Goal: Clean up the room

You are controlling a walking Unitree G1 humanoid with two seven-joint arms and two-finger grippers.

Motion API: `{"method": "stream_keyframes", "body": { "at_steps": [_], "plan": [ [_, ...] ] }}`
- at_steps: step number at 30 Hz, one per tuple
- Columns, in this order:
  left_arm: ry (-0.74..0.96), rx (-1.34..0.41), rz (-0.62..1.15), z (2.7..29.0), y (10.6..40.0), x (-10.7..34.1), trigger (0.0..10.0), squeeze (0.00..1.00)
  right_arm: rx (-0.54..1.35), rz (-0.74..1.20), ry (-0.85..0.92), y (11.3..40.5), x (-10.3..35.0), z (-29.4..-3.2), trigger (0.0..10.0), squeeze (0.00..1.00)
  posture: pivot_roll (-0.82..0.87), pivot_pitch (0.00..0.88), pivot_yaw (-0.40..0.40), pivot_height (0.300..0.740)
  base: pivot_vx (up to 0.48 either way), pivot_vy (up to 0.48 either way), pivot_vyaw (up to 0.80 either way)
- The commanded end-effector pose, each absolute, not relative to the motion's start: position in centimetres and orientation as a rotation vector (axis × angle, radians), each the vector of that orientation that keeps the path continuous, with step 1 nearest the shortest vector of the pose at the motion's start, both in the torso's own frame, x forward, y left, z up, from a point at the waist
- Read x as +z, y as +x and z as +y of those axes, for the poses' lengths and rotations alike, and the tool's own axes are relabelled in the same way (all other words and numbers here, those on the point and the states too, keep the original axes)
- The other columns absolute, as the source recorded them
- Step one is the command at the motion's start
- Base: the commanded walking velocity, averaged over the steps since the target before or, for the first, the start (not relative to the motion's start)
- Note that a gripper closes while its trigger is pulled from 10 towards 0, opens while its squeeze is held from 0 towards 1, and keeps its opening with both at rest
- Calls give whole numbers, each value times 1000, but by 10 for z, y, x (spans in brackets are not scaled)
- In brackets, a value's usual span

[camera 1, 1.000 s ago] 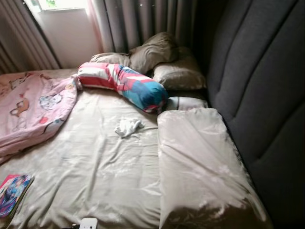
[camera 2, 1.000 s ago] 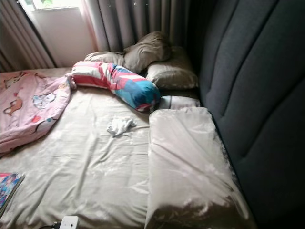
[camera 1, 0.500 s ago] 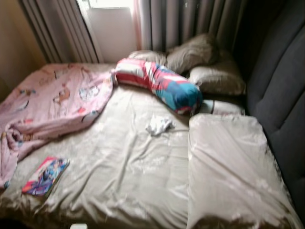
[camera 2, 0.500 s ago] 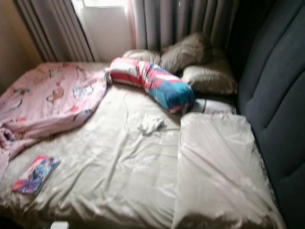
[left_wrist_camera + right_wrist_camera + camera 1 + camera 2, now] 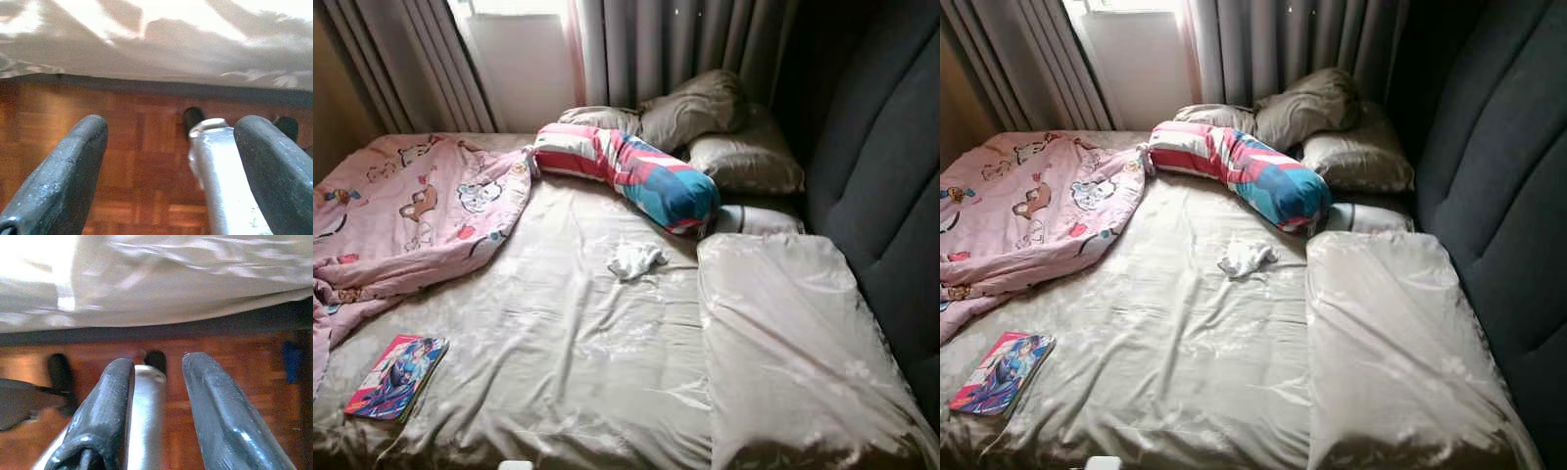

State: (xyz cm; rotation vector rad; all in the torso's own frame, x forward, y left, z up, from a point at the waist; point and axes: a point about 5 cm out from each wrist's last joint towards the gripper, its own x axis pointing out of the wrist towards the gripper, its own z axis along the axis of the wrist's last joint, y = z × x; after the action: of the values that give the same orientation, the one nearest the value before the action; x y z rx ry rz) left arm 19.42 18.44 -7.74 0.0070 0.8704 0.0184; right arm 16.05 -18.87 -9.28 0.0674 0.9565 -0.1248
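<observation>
Both my arms hang idle at the bed's edge. The left gripper has its fingers spread wide with nothing between them, pointing down at the wooden floor. The right gripper is narrower but also parted and empty, the sheet's hem hanging above it.

Looking out from the head camera, I judge the tidying as barely begun. On the bed, a small crumpled white cloth lies in the middle of the frame, just below the striped red-and-blue bolster that sits askew across the upper centre. A pink cartoon blanket is bunched at the upper left, spilling toward the left edge. A colourful book rests at the lower left near the mattress corner. Beige pillows are heaped at the top against the curtains, and a long flat pillow lies along the dark headboard at right. All of it is left to sort.
</observation>
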Motion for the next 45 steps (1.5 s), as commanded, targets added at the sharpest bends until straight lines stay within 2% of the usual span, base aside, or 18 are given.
{"method": "stream_keyframes", "body": {
  "at_steps": [1, 9, 23, 45],
  "plan": [
    [20, 9, 889, 178, 195, -78, 10000, 0, -137, 1005, 67, 147, -98, -191, 10000, 0, -16, 158, 53, 740, 0, 480, 0],
    [21, -4, 874, 162, 208, -73, 10000, 0, -130, 997, 68, 149, -98, -188, 10000, 0, -13, 153, 55, 740, 0, 480, 0],
    [31, 12, 863, 170, 221, -66, 10000, 0, -129, 1002, 73, 148, -98, -187, 10000, 0, -12, 159, 58, 740, 0, 480, 0],
    [34, 15, 874, 172, 216, -69, 10000, 0, -118, 1008, 61, 148, -98, -188, 10000, 0, -10, 165, 56, 740, 0, 469, 0]
  ]
}}
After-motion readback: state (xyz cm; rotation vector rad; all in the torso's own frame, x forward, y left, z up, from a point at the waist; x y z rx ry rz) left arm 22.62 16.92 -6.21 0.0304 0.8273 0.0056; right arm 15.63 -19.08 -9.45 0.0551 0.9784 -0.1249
